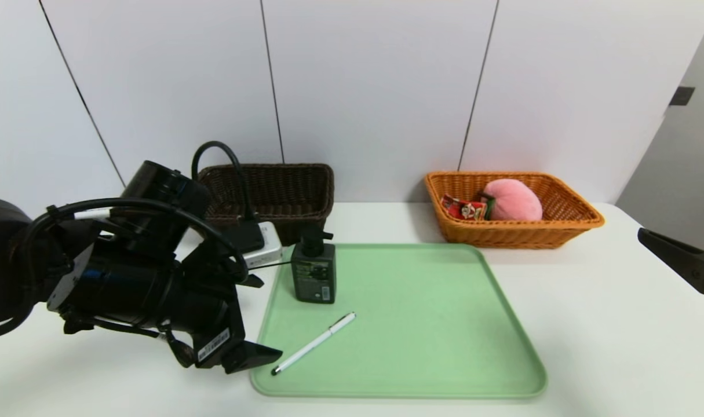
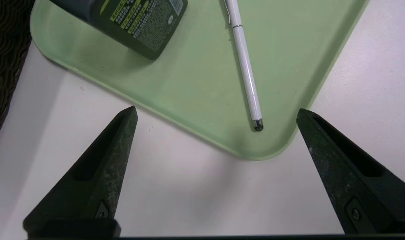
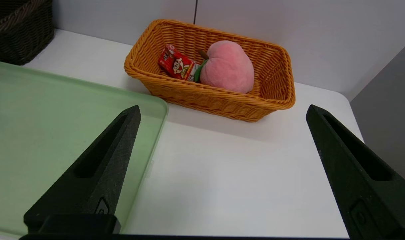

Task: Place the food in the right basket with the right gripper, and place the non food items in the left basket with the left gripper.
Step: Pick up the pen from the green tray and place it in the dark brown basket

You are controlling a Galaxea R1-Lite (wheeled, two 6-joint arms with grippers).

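While the left gripper [image 2: 215,113] is held spread wide and empty, the white pen [image 2: 244,63] is seen just beyond its fingertips on the green tray [image 2: 195,96], the pump bottle [image 2: 135,23] farther off. The right gripper [image 3: 222,110] is likewise parted, well short of the orange basket [image 3: 222,103] in which the plush peach [image 3: 227,66] and snack packet [image 3: 175,63] lie.

bottle [image 1: 313,272] behind pen [image 1: 314,343] on tray [image 1: 433,324]

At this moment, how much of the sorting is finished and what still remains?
Food looks done: the plush peach and red snack packet lie in the orange basket. In hand: nothing; the left gripper hangs open near the tray's corner, by the white pen. Left: pen and pump bottle for the brown basket. The right gripper is open, empty.
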